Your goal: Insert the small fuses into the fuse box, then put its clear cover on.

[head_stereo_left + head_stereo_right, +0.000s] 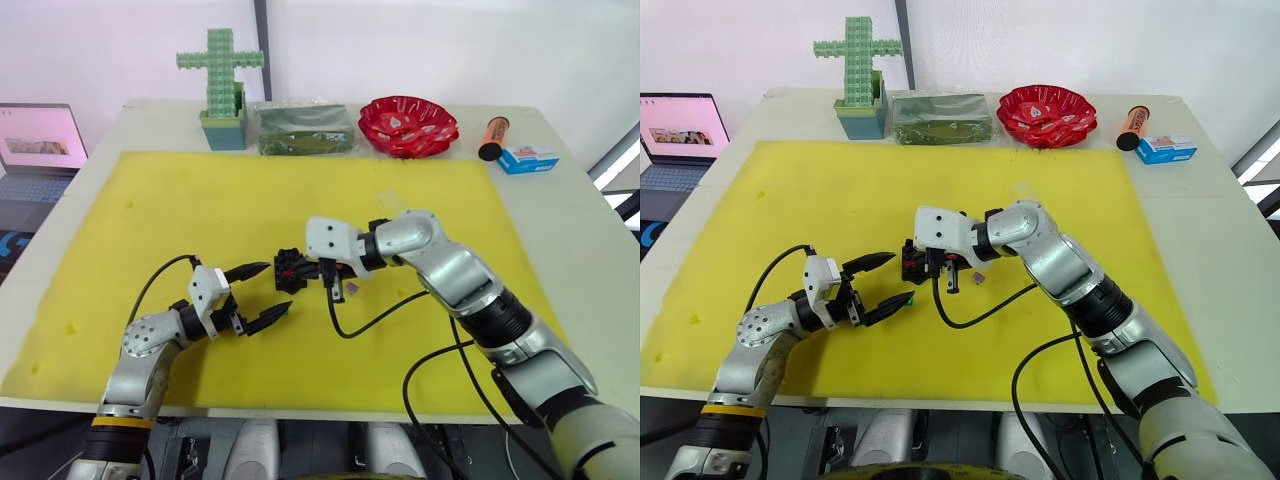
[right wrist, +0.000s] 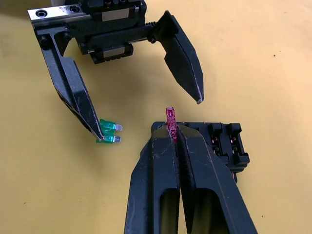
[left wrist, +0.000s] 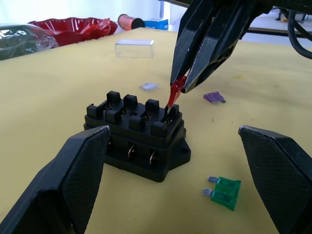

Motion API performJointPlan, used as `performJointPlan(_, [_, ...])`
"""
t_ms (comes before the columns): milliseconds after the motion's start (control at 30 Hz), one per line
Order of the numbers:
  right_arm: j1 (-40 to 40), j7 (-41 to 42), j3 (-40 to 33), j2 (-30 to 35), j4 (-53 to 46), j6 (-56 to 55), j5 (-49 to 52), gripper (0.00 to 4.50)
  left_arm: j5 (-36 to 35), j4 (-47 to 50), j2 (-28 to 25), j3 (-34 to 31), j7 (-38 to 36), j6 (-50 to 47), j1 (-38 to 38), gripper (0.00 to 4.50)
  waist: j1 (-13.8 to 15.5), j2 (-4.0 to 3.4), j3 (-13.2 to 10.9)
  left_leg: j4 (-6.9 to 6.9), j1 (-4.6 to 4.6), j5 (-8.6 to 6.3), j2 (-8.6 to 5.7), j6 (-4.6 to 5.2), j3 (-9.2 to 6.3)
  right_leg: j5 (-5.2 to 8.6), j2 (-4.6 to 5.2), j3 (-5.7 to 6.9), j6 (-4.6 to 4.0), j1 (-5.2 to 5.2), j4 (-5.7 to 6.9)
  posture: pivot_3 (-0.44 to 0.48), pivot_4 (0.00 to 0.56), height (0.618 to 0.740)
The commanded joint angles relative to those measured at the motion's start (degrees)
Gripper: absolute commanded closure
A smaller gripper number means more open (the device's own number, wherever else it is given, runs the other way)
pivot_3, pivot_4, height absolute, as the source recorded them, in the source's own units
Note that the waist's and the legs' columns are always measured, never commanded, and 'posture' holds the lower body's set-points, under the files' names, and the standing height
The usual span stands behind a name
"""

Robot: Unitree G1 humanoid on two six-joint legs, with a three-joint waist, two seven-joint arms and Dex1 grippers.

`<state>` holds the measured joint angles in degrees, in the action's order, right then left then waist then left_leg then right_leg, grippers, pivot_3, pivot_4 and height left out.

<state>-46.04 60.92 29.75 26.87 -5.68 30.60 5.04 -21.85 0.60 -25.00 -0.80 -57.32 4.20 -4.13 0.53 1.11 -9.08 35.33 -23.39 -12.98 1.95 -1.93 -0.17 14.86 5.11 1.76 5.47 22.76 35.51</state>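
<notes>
Right gripper [image 2: 176,139] pinches the red fuse [image 3: 173,93] above the fuse box [image 3: 136,141]; left gripper [image 1: 262,291] gapes beside it.

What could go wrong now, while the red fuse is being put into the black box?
1. The red fuse is tilted in the right gripper, so it may jam at the fuse box slot.
2. Nothing holds the box; the left gripper is open just short of it, so pushing may slide it.
3. The green fuse lies close and could be knocked.

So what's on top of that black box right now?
A red fuse, pinched in the right gripper, is tipped into a corner slot of the fuse box. The other slots look empty; how deep the fuse sits is hidden.
</notes>
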Motion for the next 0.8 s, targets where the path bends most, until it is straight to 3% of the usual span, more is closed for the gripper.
performJointPlan(33, [-1.17,0.21,-0.43,-0.80,-0.29,-1.30,-0.79,4.50,0.20,0.43,-0.01,0.06,0.14,1.21,0.04,0.04,0.00,0.00,0.00,0.00,0.00,0.00,0.00,0.00,0.00,0.00,0.00,0.00,0.00,0.00,0.00,0.000,0.150,0.740])
performJointPlan(800, [-1.56,0.34,-1.95,-1.34,1.35,-1.40,-1.32,4.50,0.69,0.42,-0.25,-0.22,0.38,1.36,0.12,0.04,0.01,0.00,0.00,0.00,0.03,0.00,0.00,0.00,0.00,0.00,-0.01,0.00,0.01,-0.01,0.04,0.000,0.150,0.740])
